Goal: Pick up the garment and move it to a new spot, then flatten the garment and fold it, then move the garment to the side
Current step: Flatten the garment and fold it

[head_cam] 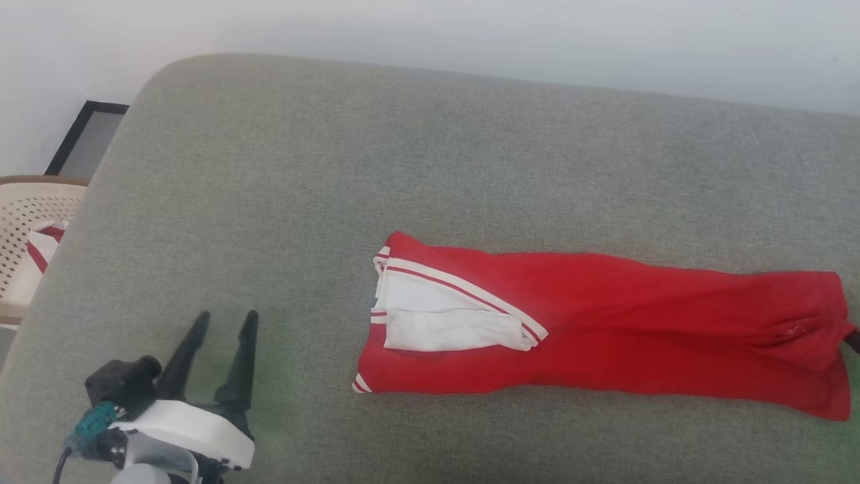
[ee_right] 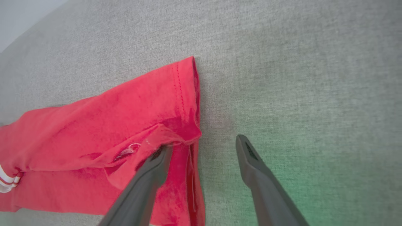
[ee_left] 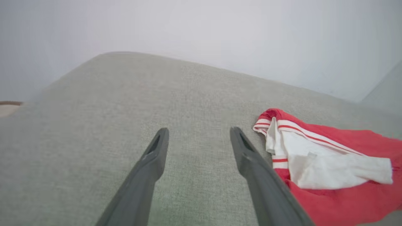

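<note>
Nearest, at the near left, the left gripper (head_cam: 228, 314) hangs over bare grey fabric with its two dark fingers spread apart and nothing between them. The garment (head_cam: 605, 316) lies to its right, clear of it. The red jersey is folded into a long narrow strip running left to right across the padded bench (head_cam: 282, 168), right of the middle and toward the near side. At its left end a white sleeve (head_cam: 443, 316) is folded on top, bordered by red-and-white striped trim. Its plain red right end reaches almost to the right edge of the head view. There the right gripper (ee_right: 202, 144) stands with its fingers wide apart, not clamped. One fingertip is tucked against a raised fold of the red hem and the other is over bare bench fabric just beside the cloth. Off the bench's left edge stands a beige perforated laundry basket (head_cam: 27, 215) holding a red-and-white cloth (head_cam: 44, 245). Farther back, dark skirting edges the grey floor at the foot of the pale wall (head_cam: 470, 33).
</note>
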